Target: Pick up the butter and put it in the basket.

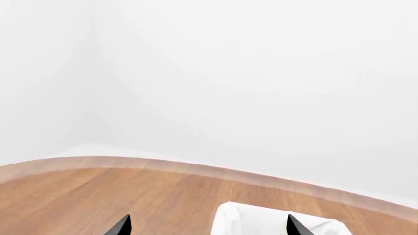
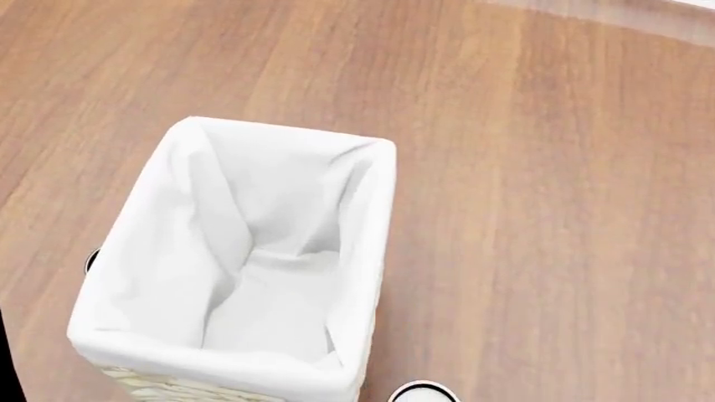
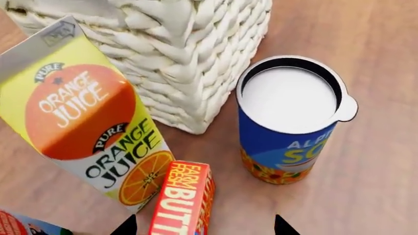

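Observation:
The butter (image 3: 183,196), a slim red-orange box with white lettering, stands on the wooden table in the right wrist view, beside the woven basket (image 3: 183,54). My right gripper (image 3: 203,227) is open. Its two dark fingertips (image 3: 127,227) stand either side of the butter's near end, apart from it. In the head view the basket (image 2: 369,251) shows from above, with its white cloth liner and nothing inside. My left gripper (image 1: 209,230) is open and empty away from the basket. Neither gripper shows in the head view.
An orange juice carton (image 3: 85,117) leans against the basket, close to the butter. A blue can with a white lid (image 3: 290,117) stands on the butter's other side. A red-and-blue corner of another carton (image 3: 16,225) shows. The table's curved edge (image 1: 196,169) meets a white wall.

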